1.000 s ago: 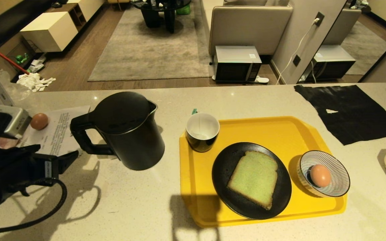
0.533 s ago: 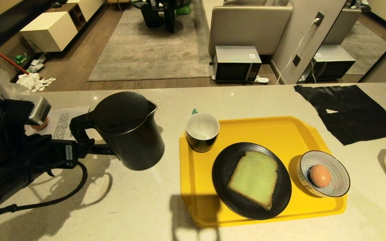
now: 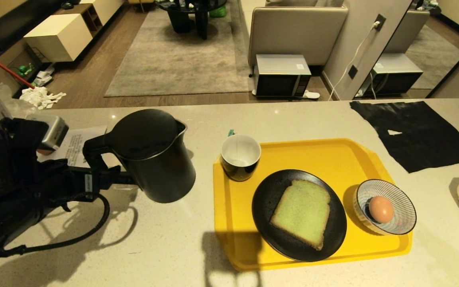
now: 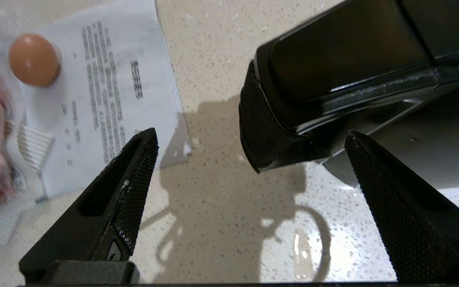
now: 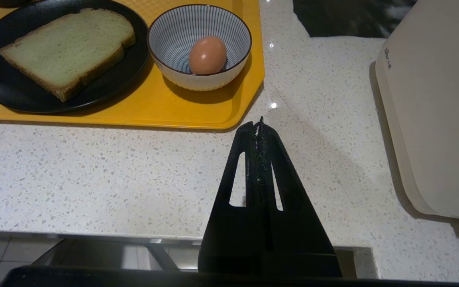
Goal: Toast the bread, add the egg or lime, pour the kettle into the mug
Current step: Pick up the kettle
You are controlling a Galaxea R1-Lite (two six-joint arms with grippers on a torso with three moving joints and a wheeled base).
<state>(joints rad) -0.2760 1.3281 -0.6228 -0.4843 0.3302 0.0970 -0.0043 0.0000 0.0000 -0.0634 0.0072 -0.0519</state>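
The kettle (image 3: 152, 155) stands upright on the counter (image 3: 165, 239), left of the yellow tray (image 3: 333, 157) bearing the mug (image 3: 240, 156). The left gripper (image 4: 249, 155) is spread wide at its loop handle (image 3: 96, 163), not yet gripping. The right gripper (image 5: 259, 123), pressed together, hovers near the tray's corner.

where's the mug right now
In the head view the mug stands at the yellow tray's far left corner, between the kettle and the bread's black plate.
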